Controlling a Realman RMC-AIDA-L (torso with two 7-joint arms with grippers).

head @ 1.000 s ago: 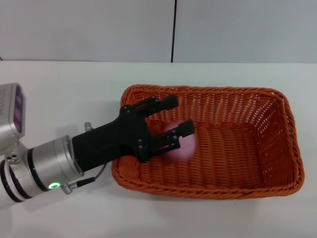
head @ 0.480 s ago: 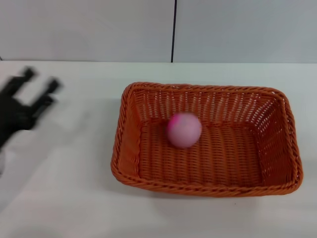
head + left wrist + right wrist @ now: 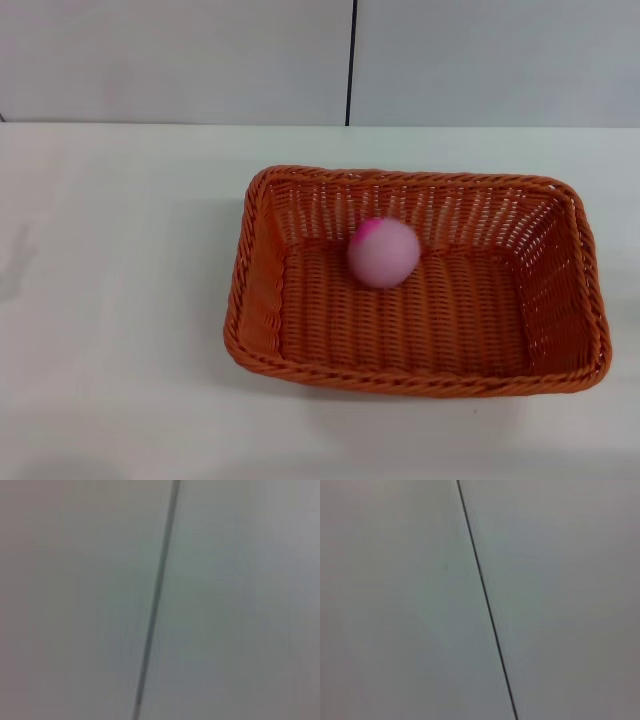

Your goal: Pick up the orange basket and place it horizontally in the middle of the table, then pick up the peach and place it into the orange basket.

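- Gone from the head view: the left gripper, which half a second ago was blurring at the left edge of the frame and a second ago was reaching into the basket around the fruit; nothing of either arm is showing there now.
- Shifted: the peach [image 3: 384, 253], sitting slightly farther right and higher in the frame than half a second ago, with its darker pink patch turned to its upper left.
- Peach, location: lying free on the woven floor of the orange basket [image 3: 262, 300], left of the basket's middle and near the foot of the far wall; nothing is touching it from above.
- Orange basket, location: resting flat on the table [image 3: 120, 260], long side running across the frame, occupying the centre and right of the head view, its braided rim whole and level.
- Backdrop: a pale wall [image 3: 180, 60] is filling the top of the frame, split by a dark vertical seam [image 3: 351, 60].
- Left wrist view: showing only a blurred pale surface crossed by a dark slanting line [image 3: 156, 600].
- Right wrist view: showing the same kind of pale surface with a thin dark line [image 3: 487, 605].
- Jaws, both grippers: outside every current picture, so released or clenched cannot be told.
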